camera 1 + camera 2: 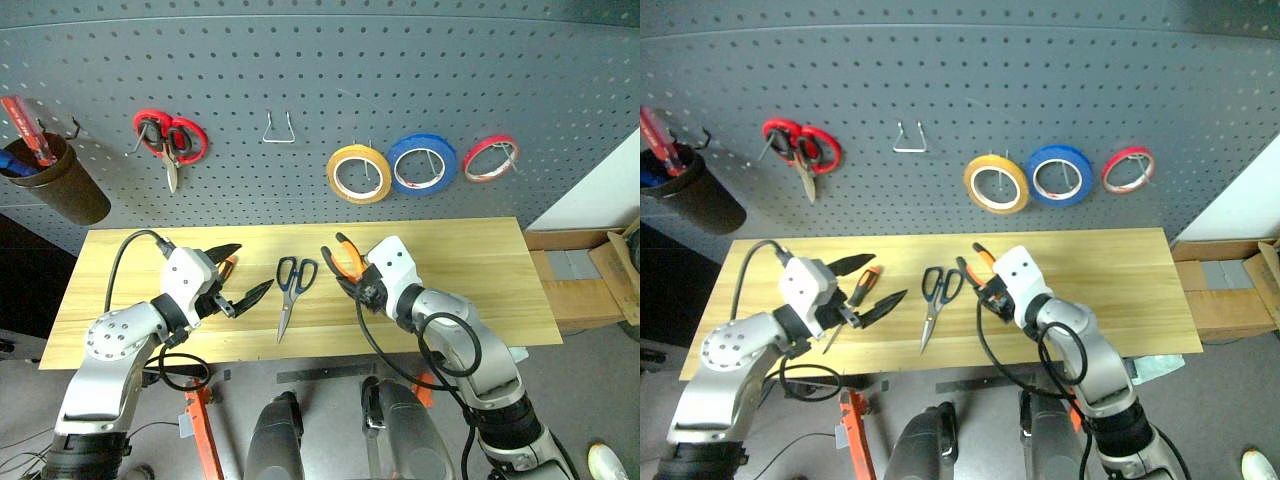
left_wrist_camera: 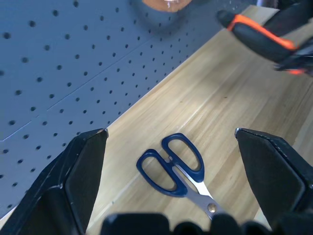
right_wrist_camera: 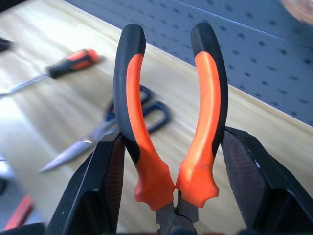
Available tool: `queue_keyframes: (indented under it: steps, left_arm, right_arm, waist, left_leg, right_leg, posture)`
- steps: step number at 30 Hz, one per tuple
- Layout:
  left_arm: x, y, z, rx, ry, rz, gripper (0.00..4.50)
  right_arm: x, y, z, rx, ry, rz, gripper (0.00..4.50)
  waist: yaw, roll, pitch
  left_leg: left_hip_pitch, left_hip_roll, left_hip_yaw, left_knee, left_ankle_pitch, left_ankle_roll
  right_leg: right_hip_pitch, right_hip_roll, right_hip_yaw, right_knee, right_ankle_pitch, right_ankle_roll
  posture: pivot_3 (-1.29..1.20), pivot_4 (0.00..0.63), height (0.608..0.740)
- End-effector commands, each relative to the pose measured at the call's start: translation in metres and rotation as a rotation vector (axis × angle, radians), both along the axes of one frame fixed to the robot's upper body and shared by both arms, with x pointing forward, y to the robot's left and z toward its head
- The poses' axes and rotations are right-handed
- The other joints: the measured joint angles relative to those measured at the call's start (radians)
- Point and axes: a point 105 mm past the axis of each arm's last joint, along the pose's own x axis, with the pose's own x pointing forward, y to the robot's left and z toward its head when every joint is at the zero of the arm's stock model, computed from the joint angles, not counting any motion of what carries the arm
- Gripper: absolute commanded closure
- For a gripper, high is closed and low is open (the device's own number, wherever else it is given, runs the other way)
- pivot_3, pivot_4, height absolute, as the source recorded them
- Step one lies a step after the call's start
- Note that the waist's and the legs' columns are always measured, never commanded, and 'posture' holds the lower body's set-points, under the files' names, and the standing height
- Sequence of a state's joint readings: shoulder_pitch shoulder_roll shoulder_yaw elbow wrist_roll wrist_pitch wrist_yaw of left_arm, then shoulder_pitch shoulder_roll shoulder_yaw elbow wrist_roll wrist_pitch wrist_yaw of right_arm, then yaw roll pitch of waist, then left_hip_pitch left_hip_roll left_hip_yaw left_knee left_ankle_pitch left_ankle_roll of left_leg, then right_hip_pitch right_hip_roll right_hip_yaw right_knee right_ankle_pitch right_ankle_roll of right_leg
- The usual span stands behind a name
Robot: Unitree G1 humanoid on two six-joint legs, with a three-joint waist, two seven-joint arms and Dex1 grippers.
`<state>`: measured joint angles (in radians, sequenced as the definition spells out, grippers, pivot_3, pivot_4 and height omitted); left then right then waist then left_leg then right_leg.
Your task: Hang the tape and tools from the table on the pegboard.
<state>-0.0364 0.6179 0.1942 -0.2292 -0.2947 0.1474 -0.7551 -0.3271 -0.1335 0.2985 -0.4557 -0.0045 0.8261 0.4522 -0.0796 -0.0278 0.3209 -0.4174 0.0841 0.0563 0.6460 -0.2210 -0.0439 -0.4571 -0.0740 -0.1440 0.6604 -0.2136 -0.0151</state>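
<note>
My right gripper [image 1: 352, 276] is shut on the orange-handled pliers [image 3: 137, 122] and holds them above the middle of the table [image 1: 470, 260], handles pointing up toward the pegboard [image 1: 320, 70]. On the wood between my two grippers lie the dark-blue-handled scissors [image 1: 297, 275], blades toward the front edge. My left gripper [image 1: 240, 272] stands open over the left part of the table, with the orange-and-black screwdriver [image 1: 862, 285] lying beside and under its fingers. The yellow-tan tape [image 1: 359, 173] hangs on a pegboard hook.
On the pegboard hang red-handled scissors [image 1: 170, 140], a bare wire hook [image 1: 278, 130], a blue tape ring [image 1: 422, 163] and a red tape ring [image 1: 490, 158]. A dark cup [image 1: 55, 185] holding red and blue screwdrivers hangs at the far left. Cardboard boxes [image 1: 600, 270] stand right of the table.
</note>
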Motion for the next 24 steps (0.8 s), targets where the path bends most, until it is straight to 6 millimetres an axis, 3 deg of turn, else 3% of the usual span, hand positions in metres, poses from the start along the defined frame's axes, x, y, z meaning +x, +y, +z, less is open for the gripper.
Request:
queue_keyframes:
  steps: [1, 5, 10, 14, 24]
  left_arm:
    - [-0.005, 0.006, 0.021, -0.055, -0.07, 0.047, 0.0]
    - [-0.005, 0.013, 0.033, -0.122, -0.093, 0.092, 0.0]
    - [-0.01, 0.015, 0.029, -0.169, -0.031, 0.082, 0.0]
    - [-0.013, 0.021, 0.026, -0.11, 0.004, 0.076, 0.0]
    - [-0.004, 0.016, 0.037, -0.095, -0.053, 0.063, 0.0]
  right_arm:
    - [-0.013, 0.014, 0.045, 0.114, -0.117, 0.066, 1.9]
    - [-0.002, 0.023, 0.093, 0.211, -0.244, 0.071, 1.9]
    - [0.009, 0.034, 0.131, 0.271, -0.335, 0.086, 1.9]
    - [0.015, 0.061, 0.188, 0.361, -0.492, 0.138, 1.91]
    - [0.024, 0.092, 0.227, 0.399, -0.654, 0.214, 1.91]
  waist:
    - [0.0, -0.001, 0.0]
    - [0.0, -0.001, 0.0]
    - [0.0, -0.001, -0.001]
    - [-0.003, -0.002, -0.001]
    - [0.025, -0.005, -0.003]
  left_leg:
    - [0.0, 0.0, -0.001, 0.0, 0.0, 0.0]
    - [0.0, 0.0, -0.004, 0.0, 0.0, 0.0]
    - [0.0, 0.0, -0.004, -0.001, 0.0, 0.001]
    - [-0.001, 0.0, 0.0, -0.001, 0.0, 0.0]
    - [-0.001, 0.0, 0.0, 0.0, 0.0, 0.0]
  right_leg:
    - [0.0, 0.0, 0.0, 0.0, 0.0, 0.0]
    - [0.0, 0.002, -0.001, 0.002, 0.0, 0.0]
    - [0.0, 0.002, -0.001, 0.001, 0.0, 0.0]
    - [-0.002, 0.002, 0.001, 0.001, 0.0, 0.0]
    - [-0.002, 0.001, -0.001, 0.002, 0.0, -0.001]
  posture:
    - [-0.13, 0.279, 0.74]
    - [-0.13, 0.274, 0.74]
    - [-0.13, 0.27, 0.74]
    - [-0.11, 0.262, 0.74]
    - [-0.08, 0.259, 0.74]
